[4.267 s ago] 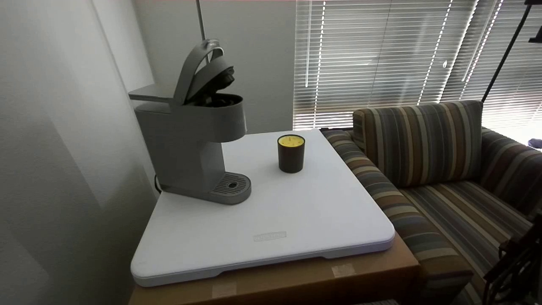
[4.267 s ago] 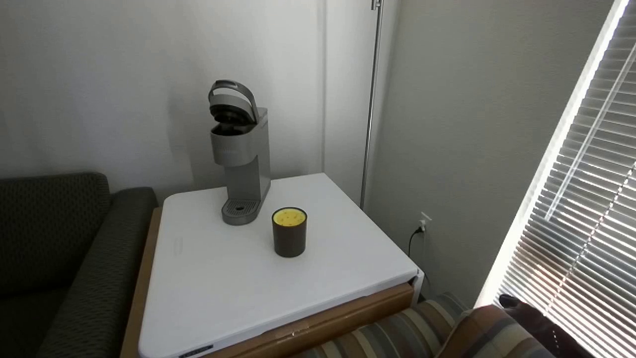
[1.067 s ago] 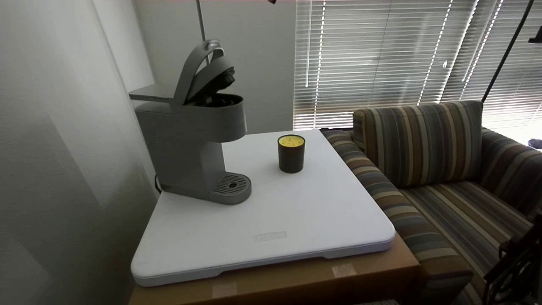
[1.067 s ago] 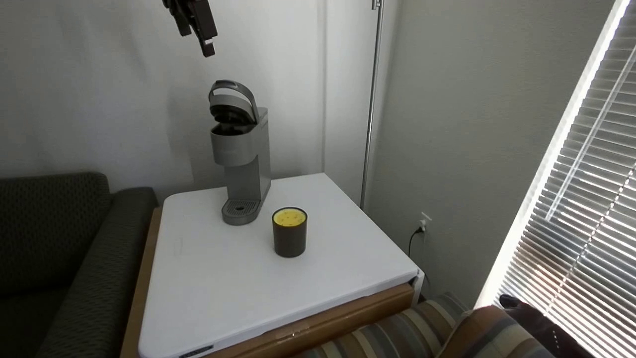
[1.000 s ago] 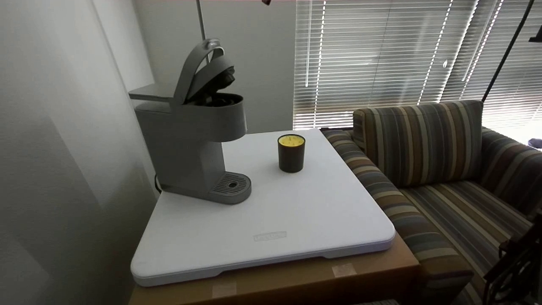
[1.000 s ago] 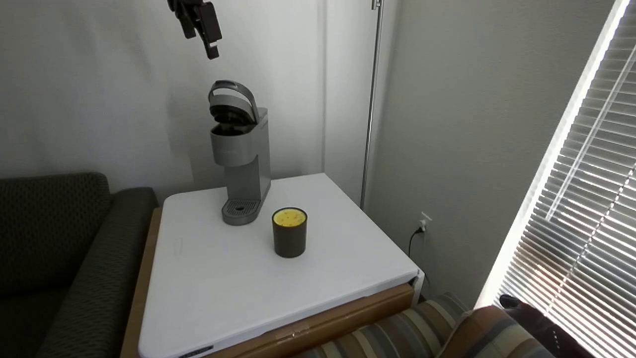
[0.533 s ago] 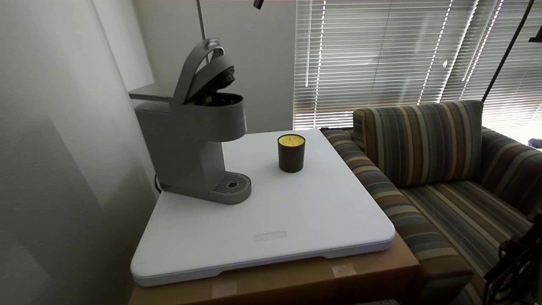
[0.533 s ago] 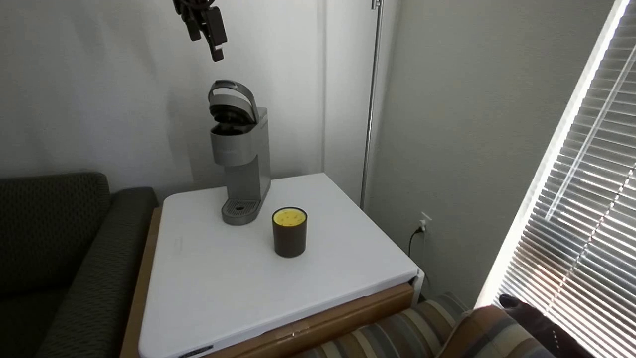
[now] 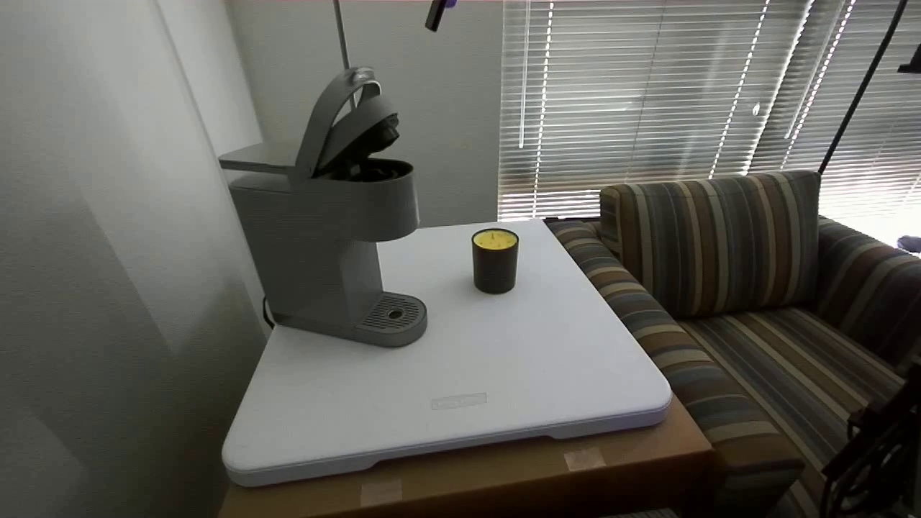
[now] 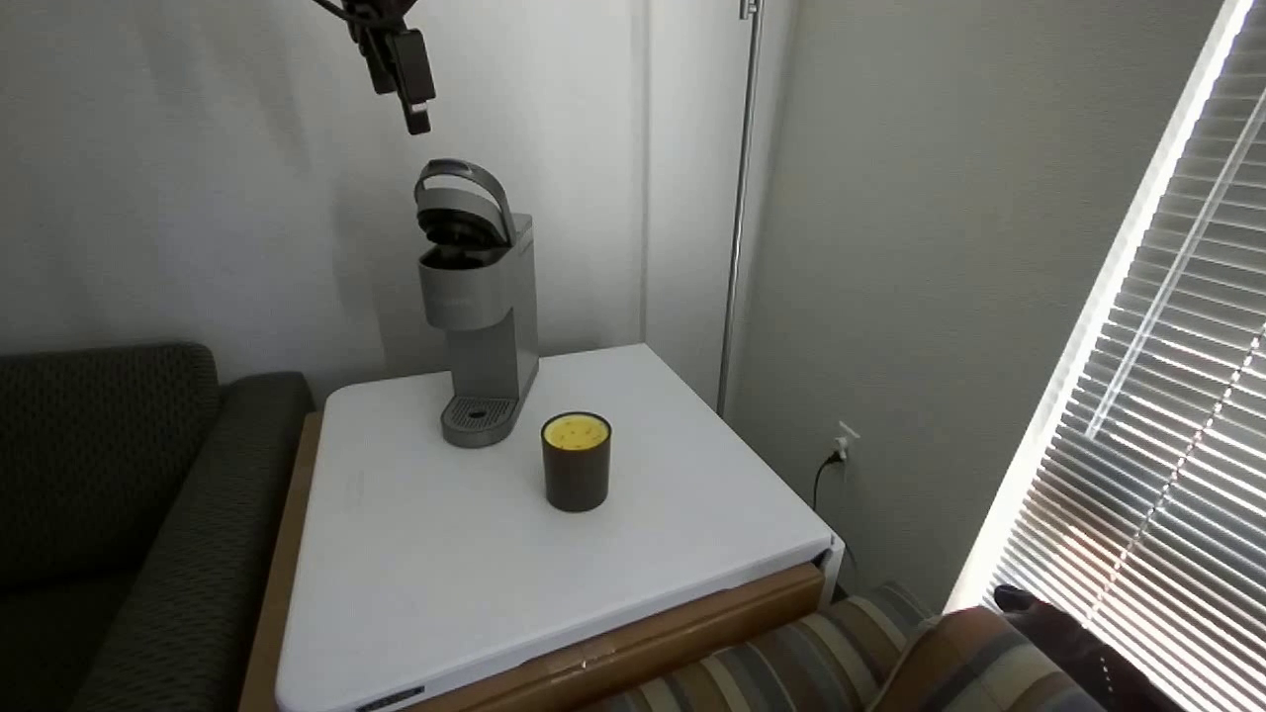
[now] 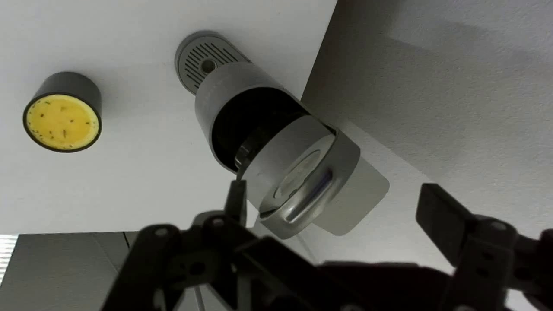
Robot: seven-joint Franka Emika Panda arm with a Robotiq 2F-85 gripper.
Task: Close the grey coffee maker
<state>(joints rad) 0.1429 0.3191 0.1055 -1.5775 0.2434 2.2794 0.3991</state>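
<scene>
Grey coffee maker (image 9: 302,237): it stands upright near one edge of the white desk (image 9: 504,360), with its top open.
Lid (image 11: 283,155): it is tilted up and backwards, so the black brew head (image 9: 381,137) shows above the round opening (image 11: 239,125); the closing, as I judge it, is not yet begun.
Handle (image 11: 322,203): this is the curved loop over the lid, the highest part of the machine.
Fingers (image 11: 441,224): they are wide apart and hold nothing; in an exterior view a fingertip (image 10: 418,119) hangs above the handle, without touching it.
Way from fingers to lid: downward, and, I believe, somewhat towards the rear of the machine — in the wrist view the handle appears between the two fingers, closer to the one at the picture's left.
Long axis: from the drip base (image 11: 196,52) to the rear it runs diagonally in the wrist view, upper left to lower right, so it is oblique to the line between the fingers.
Dark jar (image 10: 577,480): it has a yellow top and stands on the desk, apart from the machine.
Next move: probably the fingers should reach the top or rear side of the handle, then press it forward and down — a grasp is perhaps not necessary.
Risk: arriving against the front side, they could push the lid further back, or rock the machine.
</scene>
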